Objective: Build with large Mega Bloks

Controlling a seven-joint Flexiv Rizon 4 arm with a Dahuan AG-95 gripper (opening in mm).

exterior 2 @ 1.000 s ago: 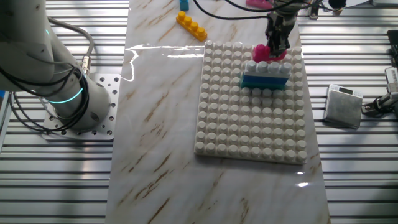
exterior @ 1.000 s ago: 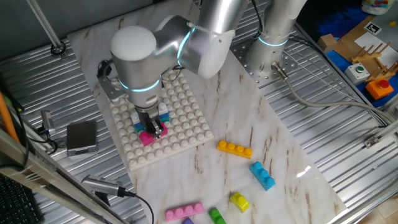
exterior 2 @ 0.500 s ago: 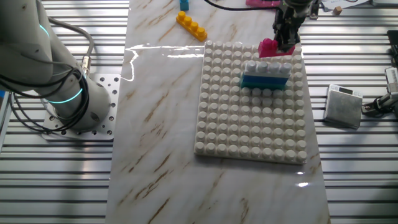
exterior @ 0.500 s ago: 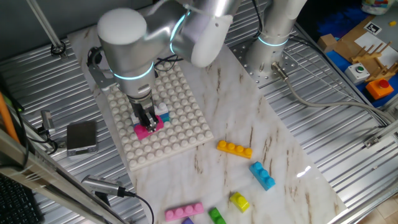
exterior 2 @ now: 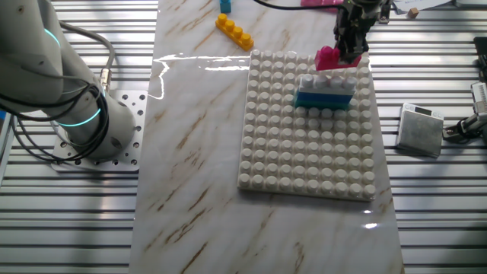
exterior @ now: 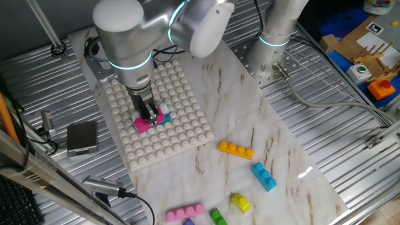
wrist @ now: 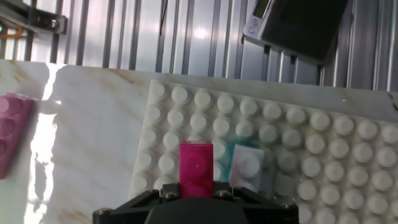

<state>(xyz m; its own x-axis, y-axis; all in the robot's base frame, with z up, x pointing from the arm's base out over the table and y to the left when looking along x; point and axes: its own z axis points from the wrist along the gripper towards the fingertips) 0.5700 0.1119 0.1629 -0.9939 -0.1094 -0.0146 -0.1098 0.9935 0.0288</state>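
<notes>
A white studded baseplate (exterior: 184, 128) (exterior 2: 304, 152) (wrist: 311, 158) lies on the marble board. On it stands a short stack, a white brick on a blue one on a teal one (exterior 2: 326, 90) (exterior: 165, 117) (wrist: 247, 165). My gripper (exterior: 150, 116) (exterior 2: 348, 52) (wrist: 196, 190) is shut on a magenta Mega Blok (exterior: 146, 123) (exterior 2: 328, 58) (wrist: 196, 163). It holds the magenta blok right beside the stack, near the plate's edge, well above the studs. The blok does not touch the studs.
Loose bricks lie on the board: orange (exterior: 235, 150) (exterior 2: 233, 30), blue (exterior: 264, 175), yellow (exterior: 240, 202), green (exterior: 217, 217) and light pink (exterior: 185, 213) (wrist: 12, 134). A grey box (exterior: 82, 136) (exterior 2: 421, 129) sits beside the plate. The arm's base (exterior 2: 84, 122) stands off the board.
The gripper has lifted the magenta blok a short way beside the stack. Over the last half second it has risen and moved a little sideways.
</notes>
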